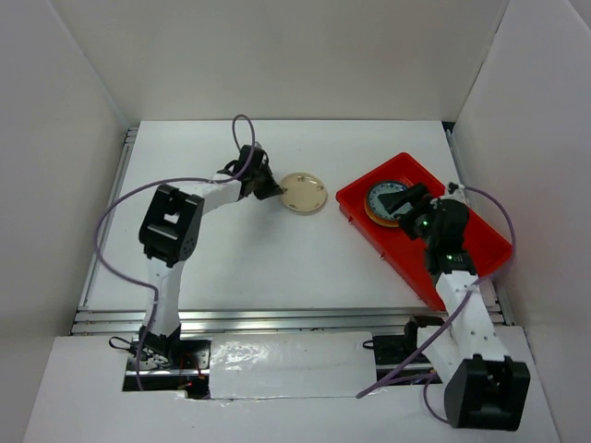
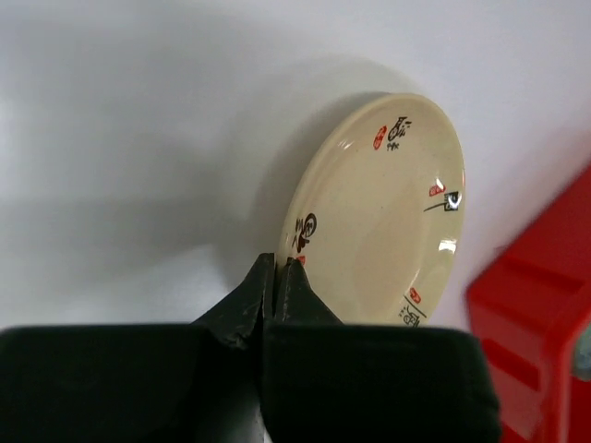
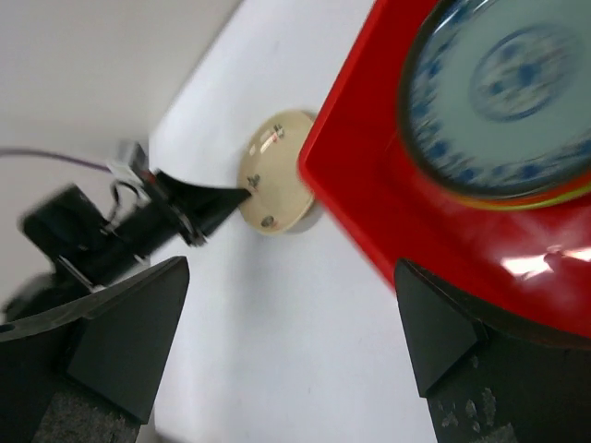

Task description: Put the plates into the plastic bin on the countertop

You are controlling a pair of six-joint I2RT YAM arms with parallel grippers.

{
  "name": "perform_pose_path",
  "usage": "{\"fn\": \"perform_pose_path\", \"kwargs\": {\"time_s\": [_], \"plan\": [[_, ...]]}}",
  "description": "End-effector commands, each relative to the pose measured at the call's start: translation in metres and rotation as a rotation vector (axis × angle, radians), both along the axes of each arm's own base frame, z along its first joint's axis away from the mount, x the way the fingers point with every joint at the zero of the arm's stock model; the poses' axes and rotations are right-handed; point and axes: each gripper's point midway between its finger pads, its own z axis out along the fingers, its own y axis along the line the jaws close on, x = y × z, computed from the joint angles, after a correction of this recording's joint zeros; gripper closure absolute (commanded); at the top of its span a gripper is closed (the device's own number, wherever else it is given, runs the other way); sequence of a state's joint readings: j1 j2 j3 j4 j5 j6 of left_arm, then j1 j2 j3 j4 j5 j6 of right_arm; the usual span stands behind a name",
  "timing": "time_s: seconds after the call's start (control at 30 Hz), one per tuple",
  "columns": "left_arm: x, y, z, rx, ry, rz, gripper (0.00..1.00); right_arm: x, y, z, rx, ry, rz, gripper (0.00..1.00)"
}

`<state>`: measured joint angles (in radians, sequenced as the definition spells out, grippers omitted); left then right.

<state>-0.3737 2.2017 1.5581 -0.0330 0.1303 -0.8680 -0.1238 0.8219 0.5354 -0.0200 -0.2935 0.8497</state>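
Beige plate (image 1: 305,194), top view: flat on the countertop (image 1: 277,268), nearer its far edge than the front rail, just left of the bin (image 1: 462,242).
Left gripper (image 1: 274,189), top view: at the plate's left rim, touching it.
Bin, top view: red, skewed along the countertop's right edge. A stack of plates sits in its far-left corner, with the blue-grey plate (image 1: 380,196) on top.
Right gripper (image 1: 399,198), top view: hangs over that stack, jaws spread, carrying nothing.
Left wrist view: my fingers (image 2: 300,295) are pinched together on the plate's near rim. The bin's corner shows red beyond the far rim. I cannot tell whether the plate is off the surface.
Right wrist view: both fingers stand wide apart and empty. The blue-grey plate lies below, with coloured rims under it.
Handling, my judgement: light, stiff and glossy, so slick between the pads. Ceramic or plastic I cannot tell, so I treat it as chippable.
Hold, my judgement: the thin raised rim is the only purchase on a dish this shallow. With so small a bite it may swing or slip.
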Motion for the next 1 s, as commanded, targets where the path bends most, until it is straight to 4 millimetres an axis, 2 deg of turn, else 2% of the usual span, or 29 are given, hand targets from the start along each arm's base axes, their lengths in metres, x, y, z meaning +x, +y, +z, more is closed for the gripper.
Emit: {"fn": "perform_pose_path", "kwargs": {"time_s": [0.0,0.03,0.1,0.13,0.17,0.2,0.23,0.27,0.3,0.33,0.37,0.4,0.43,0.47,0.5,0.63,0.73,0.77,0.8,0.87,0.9,0.93,0.97], "plan": [[-0.03,0.062,0.039,0.183,-0.048,0.229,1.0,0.014,0.056,0.033,-0.085,-0.141,0.233,0.0],[-0.036,0.067,0.066,0.184,-0.097,0.253,1.0,0.019,0.078,0.031,-0.099,-0.13,0.304,0.0],[-0.055,0.082,0.069,0.249,-0.079,0.285,1.0,0.024,0.1,0.03,-0.108,-0.12,0.371,0.0],[-0.06,0.082,0.087,0.258,-0.121,0.264,1.0,0.028,0.121,0.028,-0.118,-0.113,0.43,0.0],[-0.064,0.08,0.093,0.256,-0.133,0.235,1.0,0.03,0.132,0.027,-0.123,-0.105,0.456,0.0],[-0.071,0.079,0.093,0.256,-0.13,0.21,1.0,0.034,0.142,0.017,-0.129,-0.074,0.479,0.0],[-0.076,0.073,0.106,0.231,-0.155,0.162,1.0,0.039,0.152,0.024,-0.124,-0.094,0.5,0.0],[-0.081,0.07,0.111,0.218,-0.164,0.134,1.0,0.037,0.166,0.022,-0.117,-0.095,0.534,0.0],[-0.089,0.069,0.107,0.211,-0.156,0.107,1.0,0.039,0.176,0.012,-0.1,-0.073,0.574,0.0],[-0.095,0.061,0.122,0.168,-0.189,0.059,1.0,0.043,0.183,0.017,-0.079,-0.099,0.589,0.0],[-0.099,0.059,0.124,0.155,-0.193,0.038,1.0,0.043,0.191,0.017,-0.067,-0.106,0.612,0.0],[-0.106,0.056,0.124,0.139,-0.188,0.016,1.0,0.047,0.198,0.008,-0.055,-0.09,0.63,0.0],[-0.111,0.052,0.136,0.107,-0.217,-0.012,1.0,0.05,0.202,0.009,-0.052,-0.091,0.635,0.0],[-0.118,0.048,0.134,0.085,-0.21,-0.04,1.0,0.05,0.207,0.006,-0.051,-0.083,0.644,0.0],[-0.122,0.046,0.139,0.068,-0.219,-0.057,1.0,0.054,0.209,-0.004,-0.053,-0.059,0.643,0.0],[-0.134,0.034,0.163,-0.012,-0.274,-0.129,1.0,0.06,0.216,-0.017,-0.044,-0.03,0.637,0.01],[-0.139,0.029,0.172,-0.043,-0.285,-0.16,1.0,0.06,0.217,-0.025,-0.033,-0.017,0.63,0.03],[-0.14,0.026,0.174,-0.058,-0.29,-0.177,1.0,0.059,0.218,-0.025,-0.026,-0.019,0.637,0.06],[-0.141,0.025,0.175,-0.067,-0.291,-0.181,1.0,0.058,0.219,-0.025,-0.012,-0.034,0.646,0.21],[-0.141,0.023,0.176,-0.081,-0.293,-0.194,1.0,0.056,0.219,-0.022,0.008,-0.049,0.663,0.45],[-0.139,0.022,0.172,-0.079,-0.283,-0.19,1.0,0.054,0.217,-0.021,0.019,-0.068,0.658,0.66],[-0.137,0.024,0.17,-0.071,-0.276,-0.181,0.96,0.054,0.214,-0.02,0.036,-0.069,0.64,1.0],[-0.134,0.027,0.172,-0.058,-0.27,-0.157,0.81,0.056,0.207,-0.013,0.033,-0.088,0.6,1.0]]}}
